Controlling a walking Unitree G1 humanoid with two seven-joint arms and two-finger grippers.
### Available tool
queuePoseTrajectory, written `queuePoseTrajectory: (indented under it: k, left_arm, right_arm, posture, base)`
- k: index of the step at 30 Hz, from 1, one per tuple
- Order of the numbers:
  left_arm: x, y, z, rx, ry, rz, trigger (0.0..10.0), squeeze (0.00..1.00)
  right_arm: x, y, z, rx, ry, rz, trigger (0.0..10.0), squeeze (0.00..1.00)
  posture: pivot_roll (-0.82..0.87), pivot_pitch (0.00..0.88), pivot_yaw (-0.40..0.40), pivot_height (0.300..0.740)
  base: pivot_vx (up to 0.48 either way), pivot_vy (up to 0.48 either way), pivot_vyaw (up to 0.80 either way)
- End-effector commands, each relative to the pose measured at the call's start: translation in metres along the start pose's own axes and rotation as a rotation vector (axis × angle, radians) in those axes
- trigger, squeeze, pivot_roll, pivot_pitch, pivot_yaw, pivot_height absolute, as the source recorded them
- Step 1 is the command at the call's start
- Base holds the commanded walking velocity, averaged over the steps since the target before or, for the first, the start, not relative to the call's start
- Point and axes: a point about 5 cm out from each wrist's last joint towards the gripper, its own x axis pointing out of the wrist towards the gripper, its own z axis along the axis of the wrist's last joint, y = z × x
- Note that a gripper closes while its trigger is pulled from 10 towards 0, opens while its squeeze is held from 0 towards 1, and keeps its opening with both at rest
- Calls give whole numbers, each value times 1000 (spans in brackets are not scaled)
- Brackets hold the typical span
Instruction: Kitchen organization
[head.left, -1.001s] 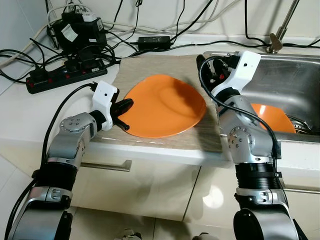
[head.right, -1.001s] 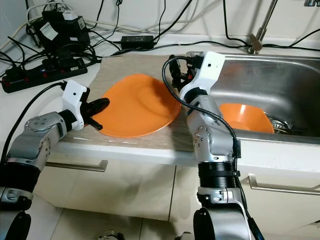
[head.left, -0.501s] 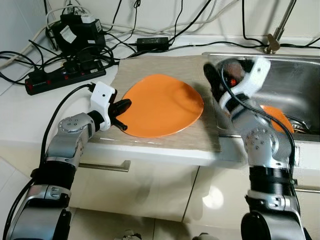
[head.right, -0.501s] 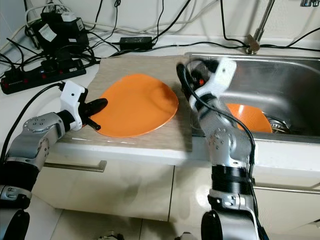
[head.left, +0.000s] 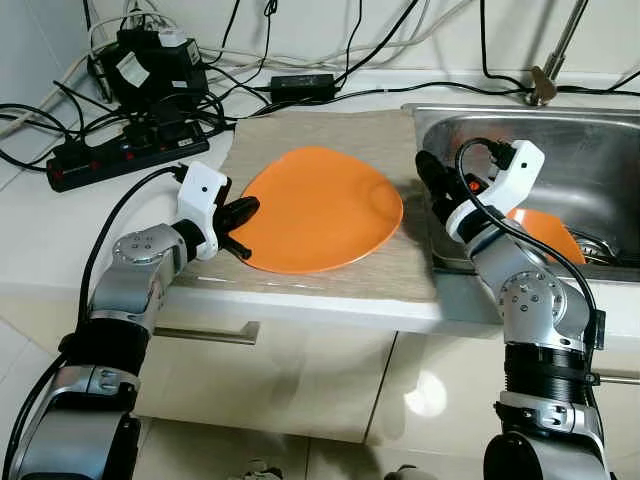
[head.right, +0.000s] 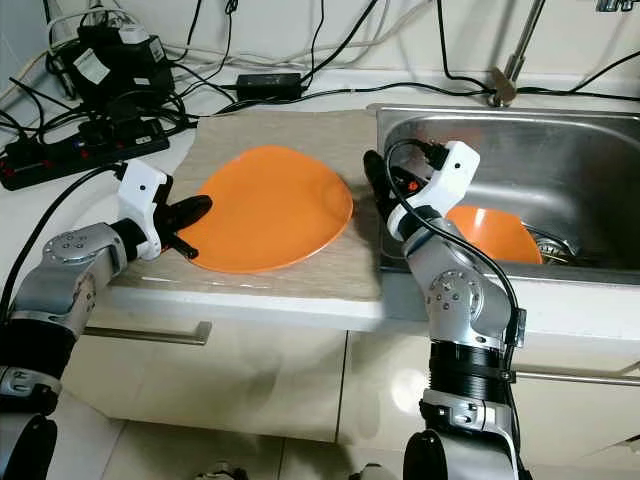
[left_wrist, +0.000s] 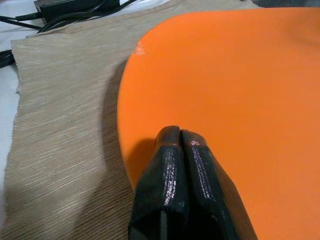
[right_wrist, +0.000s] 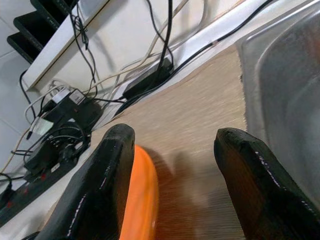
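Left eye view: an orange plate (head.left: 322, 210) lies at the centre of the frame on a beige woven mat (head.left: 330, 140) spread over the white counter, with a stainless sink (head.left: 580, 150) at right holding an orange bowl (head.left: 545, 232). The left gripper (head.left: 240, 228) is closed on nothing over the plate's near-left rim; in the left wrist view its two black fingers (left_wrist: 172, 180) are pressed together over the orange edge. The right gripper (head.left: 432, 190) hovers at the seam between mat and sink, just beside the plate's right edge, its fingers spread wide and holding nothing. A power strip (head.left: 120, 155) and tangled cables sit in the upper left of the frame. Judged from this, the step in hand is settling or shifting the plate on the mat. Doing it well calls for first getting a firm pinch on the thin rim, moving the plate low and level, and steering clear of the cables and the sink lip.
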Motion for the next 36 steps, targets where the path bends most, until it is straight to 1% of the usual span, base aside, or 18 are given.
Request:
queuePoseTrajectory:
  k: [1, 5, 10, 13, 19, 21, 22, 23, 27, 36]
  left_arm:
    - [-4, 4, -16, -3, 86, 16, 10000, 0]
    - [-4, 5, -16, -3, 83, 21, 10000, 0]
    - [-4, 5, -15, -2, 81, 20, 10000, 0]
    - [-4, 5, -14, 0, 77, 18, 10000, 0]
    - [-4, 5, -13, 1, 75, 19, 10000, 0]
    - [-4, 5, -13, 1, 74, 20, 10000, 0]
    - [-4, 5, -13, 1, 74, 20, 10000, 0]
    - [-4, 5, -13, 1, 74, 20, 10000, 0]
    - [-5, 5, -13, 0, 74, 22, 10000, 0]
    - [-5, 4, -12, 1, 72, 19, 10000, 0]
  right_arm:
    - [2, 2, -5, 26, 28, 7, 10000, 0]
    - [4, 1, -14, 55, 55, 3, 10000, 0]
    - [6, 3, -20, 55, 69, 5, 10000, 0]
    - [8, 6, -26, 57, 82, 16, 10000, 0]
    - [11, 11, -29, 53, 87, 41, 10000, 0]
    - [12, 16, -30, 43, 86, 66, 10000, 0]
    - [12, 16, -30, 43, 86, 66, 10000, 0]
    - [12, 22, -30, 26, 84, 99, 10000, 0]
    - [12, 27, -31, 6, 82, 128, 10000, 0]
    - [15, 28, -38, -23, 92, 121, 10000, 0]
  posture:
    - [-13, 18, 55, 715]
    - [-12, 19, 54, 715]
    - [-10, 21, 54, 715]
    - [-7, 23, 55, 715]
    - [-7, 23, 55, 715]
    - [-3, 25, 55, 715]
    - [-3, 25, 55, 715]
    - [0, 27, 54, 715]
    - [0, 27, 54, 715]
    - [2, 32, 55, 715]
  base:
    - [0, 0, 0]
    - [0, 0, 0]
    - [0, 0, 0]
    - [0, 0, 0]
    - [0, 0, 0]
    - [0, 0, 0]
    - [0, 0, 0]
    - [0, 0, 0]
    - [0, 0, 0]
    - [0, 0, 0]
